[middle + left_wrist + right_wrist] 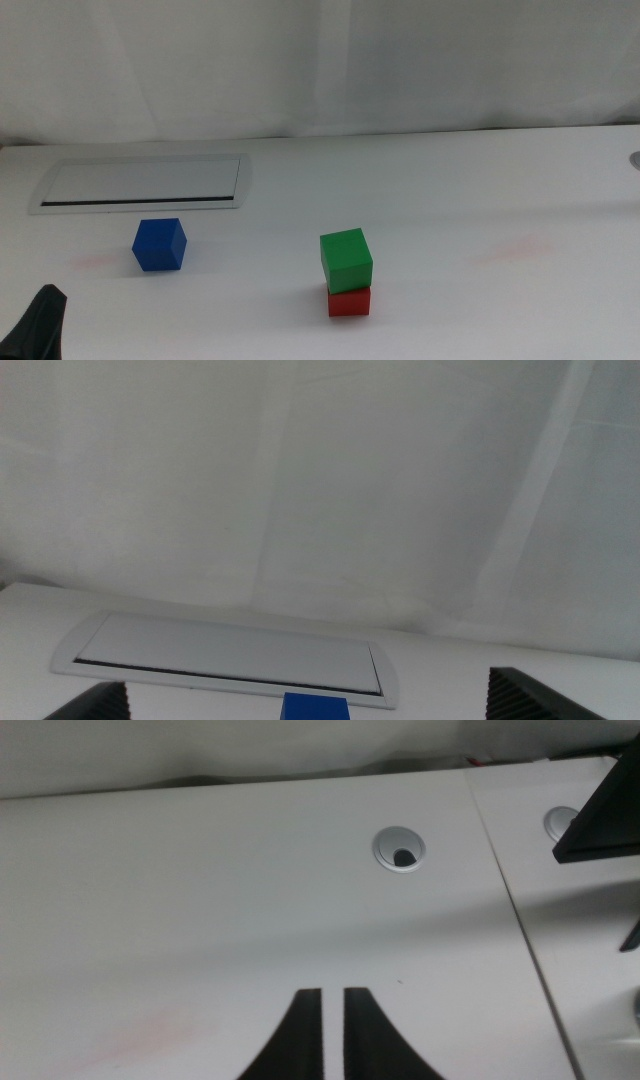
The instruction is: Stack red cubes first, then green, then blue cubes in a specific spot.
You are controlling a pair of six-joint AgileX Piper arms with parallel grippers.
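Green cube point(346, 259) sits skewed atop red cube point(349, 301), lower centre; blue cube point(159, 244) waits left. Left end effector point(305, 705) open at lower left, right end effector point(333, 1035) nearly closed, empty. Adding blue onto the offset green could topple the stack.

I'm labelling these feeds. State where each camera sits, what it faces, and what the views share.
Middle view: above the table, looking forward and down at the green cube on the red cube; left claw at the bottom edge.
Left wrist view: low, facing the grey-framed panel; left claw open toward the blue cube.
Right wrist view: over bare tabletop and a cable grommet; right claw nearly closed.
Shared: middle and left wrist views show the blue cube and panel.
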